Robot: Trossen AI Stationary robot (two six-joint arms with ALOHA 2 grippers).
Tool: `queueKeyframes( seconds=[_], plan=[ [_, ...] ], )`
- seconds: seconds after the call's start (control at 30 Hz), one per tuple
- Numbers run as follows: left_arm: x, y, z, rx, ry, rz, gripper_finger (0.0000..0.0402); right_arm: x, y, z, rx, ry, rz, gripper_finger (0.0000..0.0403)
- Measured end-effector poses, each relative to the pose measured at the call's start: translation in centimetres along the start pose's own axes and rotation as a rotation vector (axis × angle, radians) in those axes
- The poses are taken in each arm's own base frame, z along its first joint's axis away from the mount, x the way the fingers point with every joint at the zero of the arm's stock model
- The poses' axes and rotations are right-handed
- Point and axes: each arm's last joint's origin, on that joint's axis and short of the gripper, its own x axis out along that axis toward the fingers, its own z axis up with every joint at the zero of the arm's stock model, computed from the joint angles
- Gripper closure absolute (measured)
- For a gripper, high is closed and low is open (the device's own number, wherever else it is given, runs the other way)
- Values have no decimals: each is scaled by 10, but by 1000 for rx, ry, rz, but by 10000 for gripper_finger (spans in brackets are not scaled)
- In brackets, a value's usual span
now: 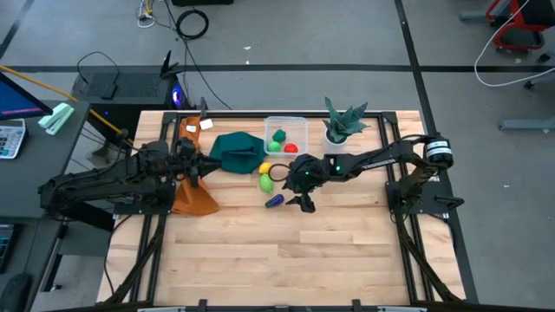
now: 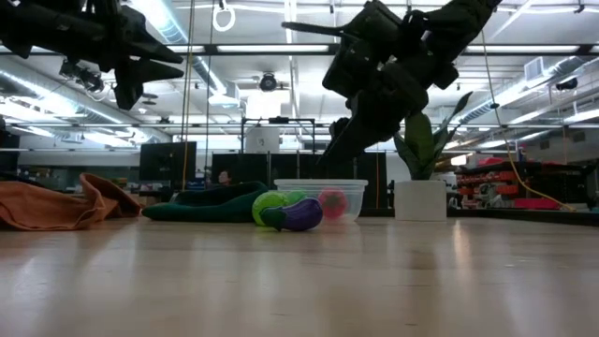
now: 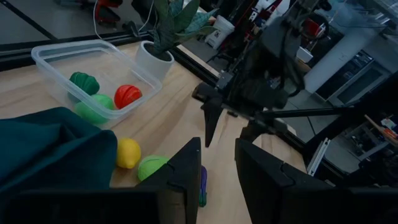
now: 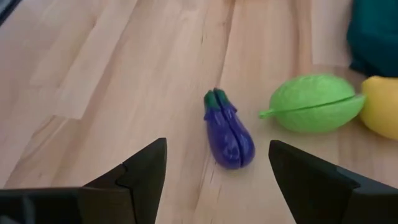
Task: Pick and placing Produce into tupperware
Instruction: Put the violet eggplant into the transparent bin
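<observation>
Right wrist view: right gripper [image 4: 214, 177] hangs over the small purple toy eggplant [image 4: 227, 130], fingers spread wide with nothing between them. Eggplant lies on its side on the bare wooden table [image 4: 93, 74], green cap pointing away from the light green toy fruit [image 4: 314, 102] and yellow toy fruit [image 4: 382, 106], which sit together just beside it, near the dark teal cloth [image 1: 236, 152].

Clear square plastic tupperware [image 1: 285, 124] already holds the dark green [image 3: 84, 82], red [image 3: 127, 95] and another light green piece [image 3: 93, 111].

Left gripper [image 3: 214, 177] hovers above the teal cloth, fingers close together, nothing between them.

Judgement: eggplant looks like light, rigid, smooth plastic, with a seam along its length. Rounded body may roll or squirt out of a pinch. Best hold is across the fat mid-body, fingers square to the long axis.
</observation>
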Motion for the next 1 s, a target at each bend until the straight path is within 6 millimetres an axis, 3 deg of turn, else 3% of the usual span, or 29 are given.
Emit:
queueKeyframes(
  seconds=[1.0],
  plan=[
    [0,-1,1,-11,-11,-8,318,40,-5,-19,-57,37,-55,156]
  ],
)
